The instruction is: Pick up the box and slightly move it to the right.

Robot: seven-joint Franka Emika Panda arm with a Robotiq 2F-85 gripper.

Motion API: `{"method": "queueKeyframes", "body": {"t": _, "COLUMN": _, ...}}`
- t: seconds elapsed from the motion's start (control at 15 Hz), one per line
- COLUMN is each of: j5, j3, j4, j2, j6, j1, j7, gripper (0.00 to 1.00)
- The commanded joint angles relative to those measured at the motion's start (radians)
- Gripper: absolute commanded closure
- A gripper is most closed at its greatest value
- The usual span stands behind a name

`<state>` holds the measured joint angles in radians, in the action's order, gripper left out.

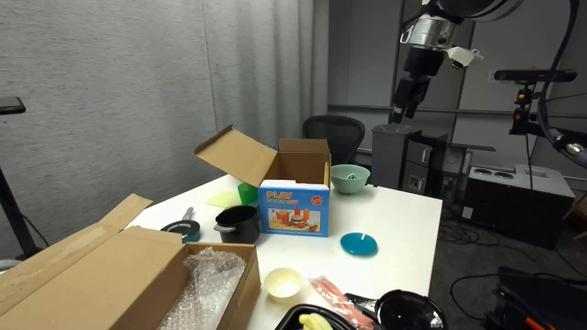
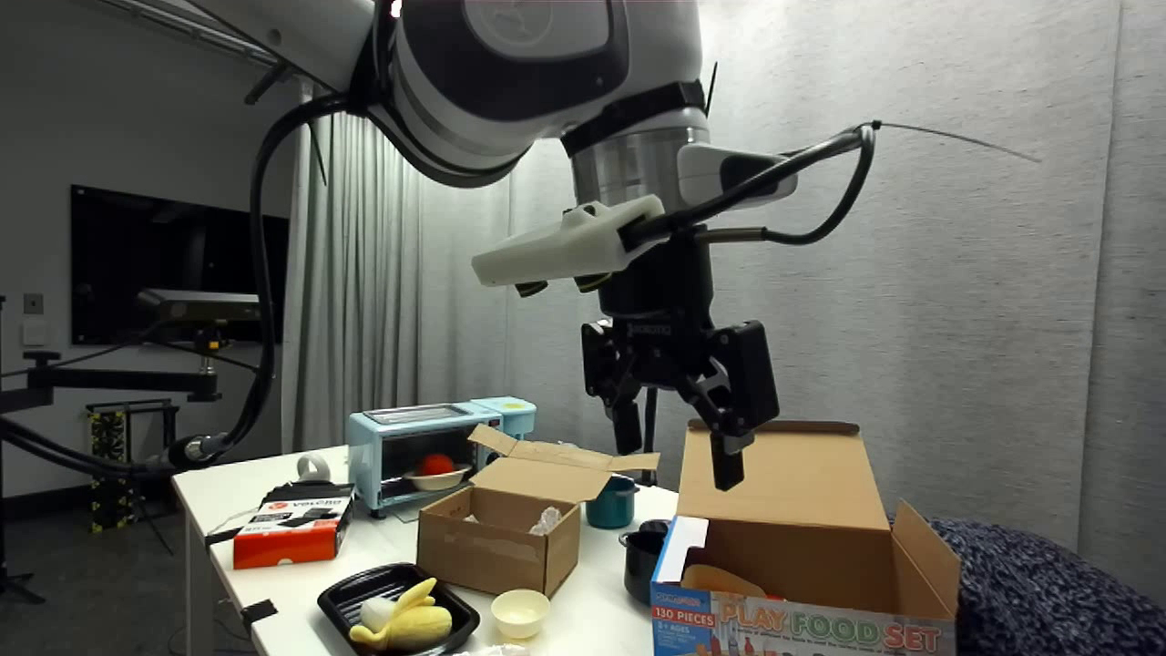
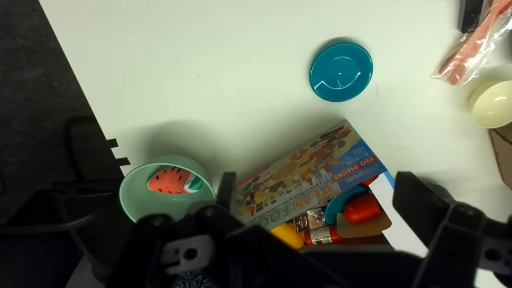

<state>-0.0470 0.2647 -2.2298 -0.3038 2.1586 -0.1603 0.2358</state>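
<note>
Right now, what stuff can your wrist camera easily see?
box: 1, blue with pictures, lower middle
toy pieces: several, mixed colours, inside box
plate: 1, teal, upper half, right of middle
green bowl: 1, green, lower left
watermelon piece: 1, mostly red, in green bowl
cream bowl: 1, cream, right edge
pink things: can't count, pink, bagged, top right
black thing: 1, black, top right
carton: 1, brown, right edge
table: 1, white, underneath
black strips: 2, black, table's left edge
gripper: 1, black, bottom
</note>
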Motion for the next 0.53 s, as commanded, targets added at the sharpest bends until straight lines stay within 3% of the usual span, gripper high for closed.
{"method": "queueKeyframes", "body": {"t": 0.0, "j5": 0.014, "j3": -0.01, "j4": 0.01, "j2": 0.011, "j6": 0.014, "j1": -0.012, "j7": -0.037, "gripper": 0.0}}
{"method": "queueKeyframes", "body": {"t": 0.47, "j5": 0.06, "j3": -0.051, "j4": 0.099, "j2": 0.161, "j6": 0.073, "j1": -0.003, "j7": -0.242, "gripper": 0.0}}
